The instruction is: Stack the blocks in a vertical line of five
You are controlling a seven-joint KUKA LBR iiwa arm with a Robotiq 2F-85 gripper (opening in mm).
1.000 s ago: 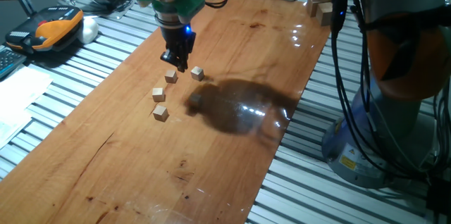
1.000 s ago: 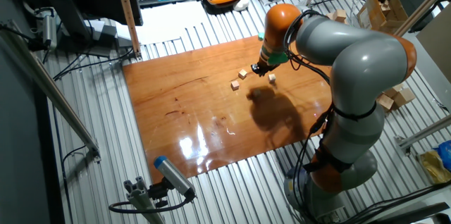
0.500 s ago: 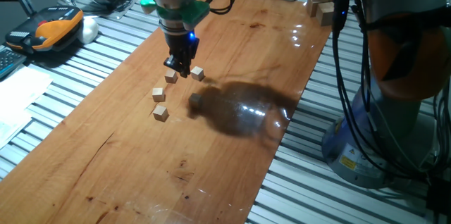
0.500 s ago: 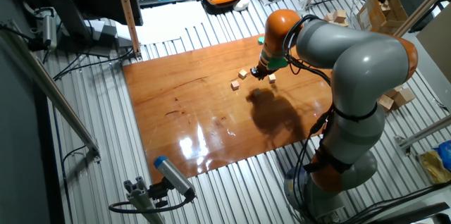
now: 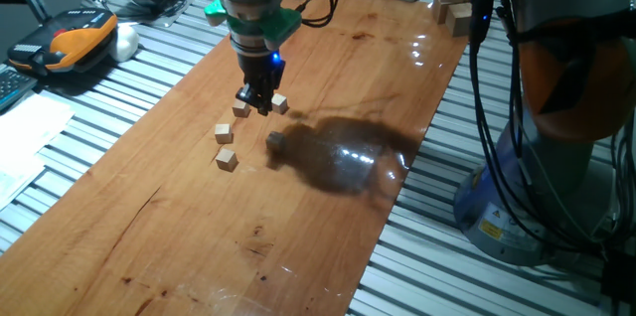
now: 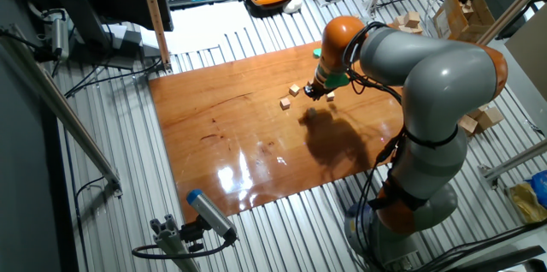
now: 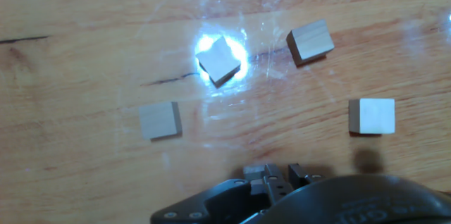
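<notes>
Progress: no stacking is done. All five blocks lie singly on the wooden tabletop (image 5: 199,246), none resting on another, so the whole column of five is left to build.

Read from the left in one fixed view:
- Leftmost block (image 5: 224,133), lying flat.
- Second block (image 5: 227,159), just below the first, toward the camera.
- Third block (image 5: 241,109), farther up the board and close beside the gripper's left flank.
- The gripper (image 5: 260,104), fingers pointing down at the board, low between the third block and the fifth.
- Fourth block (image 5: 274,139), nearer the camera, at the edge of the arm's dark shadow (image 5: 338,162).
- Fifth block (image 5: 280,103), just beside the fingers on their right.

The blocks are apart from one another, and none appears to touch the gripper.

Arm pose: the wrist hangs nearly vertical above the cluster. The green band (image 5: 260,20) and orange link rise out of the top of the frame.

In the hand view, two fingertips (image 7: 266,176) show at the lower edge, drawn close together. No block is visible between them. Whether the claw is fully closed cannot be told. Four blocks lie ahead of the fingertips on the bare wood.

Judgement: the fingers sit near two blocks but hold neither, so a first pick is not yet made.
</notes>
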